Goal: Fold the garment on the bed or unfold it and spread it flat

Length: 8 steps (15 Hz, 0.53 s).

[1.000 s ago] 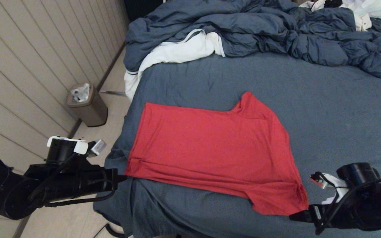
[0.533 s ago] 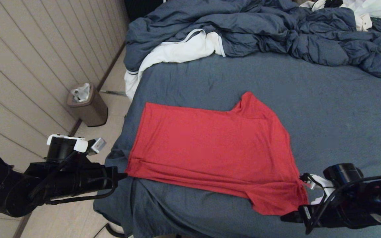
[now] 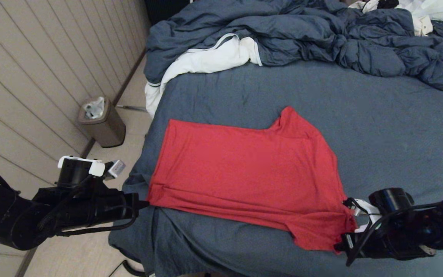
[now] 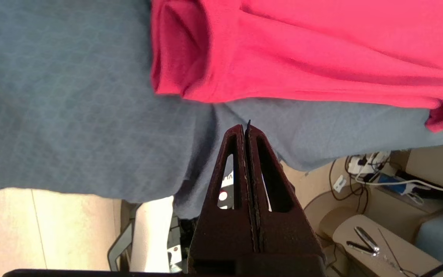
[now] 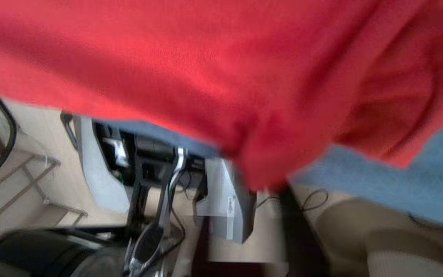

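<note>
Head view shows the shirt [image 3: 244, 175] lying near the bed's [image 3: 379, 115] front-left corner, the left gripper [image 3: 141, 204] clenched empty just off the hem corner, the right gripper [image 3: 340, 246] at the near sleeve, its jaws' state untellable.

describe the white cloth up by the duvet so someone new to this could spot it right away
On the bed, look to the far end, where the slate-blue duvet lies bunched. The white cloth pokes out from under the duvet's left part and hangs over the bed's left edge. Thin dark trim marks it; the garment is plain red.
</note>
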Available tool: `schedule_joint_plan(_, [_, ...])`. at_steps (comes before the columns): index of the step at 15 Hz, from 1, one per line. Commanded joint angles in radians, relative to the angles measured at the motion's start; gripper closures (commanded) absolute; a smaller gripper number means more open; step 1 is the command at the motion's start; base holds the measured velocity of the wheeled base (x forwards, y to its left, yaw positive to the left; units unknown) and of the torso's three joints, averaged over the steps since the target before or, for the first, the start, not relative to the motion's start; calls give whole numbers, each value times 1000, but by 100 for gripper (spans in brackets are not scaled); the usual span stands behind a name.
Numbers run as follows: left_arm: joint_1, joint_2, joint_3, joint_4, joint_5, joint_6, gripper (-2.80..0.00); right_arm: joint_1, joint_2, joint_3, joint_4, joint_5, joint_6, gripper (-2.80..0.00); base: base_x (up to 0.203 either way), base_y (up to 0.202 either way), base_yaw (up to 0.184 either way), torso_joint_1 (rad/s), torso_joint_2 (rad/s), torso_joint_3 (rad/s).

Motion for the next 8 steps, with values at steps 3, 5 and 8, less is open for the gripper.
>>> schedule_joint_plan(3, [0,14,-19,-1,-2,-3,0,-5,-25,30,-26,4,2,0,0,0,0,0,0,0])
schedule_joint_plan(5, [-1,14,-19,-1,-2,-3,0,-4,-26,31,-26,4,3,0,0,0,0,0,0,0])
schedule_joint_plan(8, [0,13,-20,0,-2,-3,0,5,-126,41,-24,10,31,0,0,0,0,0,0,0])
